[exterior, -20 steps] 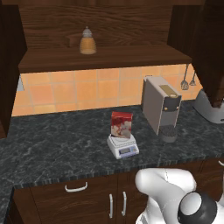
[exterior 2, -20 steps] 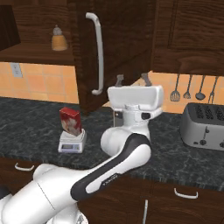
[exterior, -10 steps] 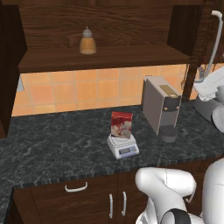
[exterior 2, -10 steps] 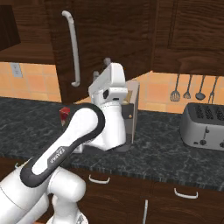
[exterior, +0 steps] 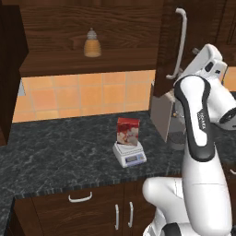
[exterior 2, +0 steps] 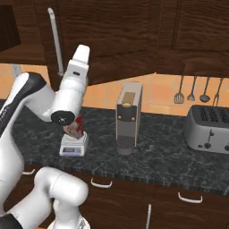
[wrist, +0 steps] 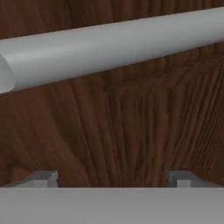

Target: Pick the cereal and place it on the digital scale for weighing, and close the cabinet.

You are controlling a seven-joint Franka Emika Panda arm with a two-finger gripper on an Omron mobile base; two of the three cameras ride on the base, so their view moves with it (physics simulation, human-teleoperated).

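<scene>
You are looking, through the hand view, straight at the dark wood of the cabinet door (wrist: 118,131), with its silver bar handle (wrist: 109,46) running across the top of that view just beyond the fingertips (wrist: 43,178). The jaws are standing wide apart, gripping nothing, and whether they are touching the wood you cannot tell.

From the left base view, the arm is rising from the lower right and the hand is pressing up near the cabinet (exterior: 168,46), just beside the lower end of the long handle on the partly open right door. In the right base view the same door is swinging out over the counter (exterior 2: 170,154), its handle standing upright above the arm's wrist.

Below and a little farther out, the cereal (exterior: 128,132) is sitting upright on the digital scale (exterior: 130,154), which is resting on the dark speckled counter near its front edge. In the right base view the arm's joint is covering part of the red box.

Just to the right of the scale, the grey coffee machine (exterior 2: 129,117) is standing on the counter. Well beyond it to the right, a toaster (exterior 2: 208,129) is sitting under a row of hanging utensils (exterior 2: 197,91). Farthest back, inside the open cabinet, an amber bottle (exterior: 92,43) is standing on the shelf.
</scene>
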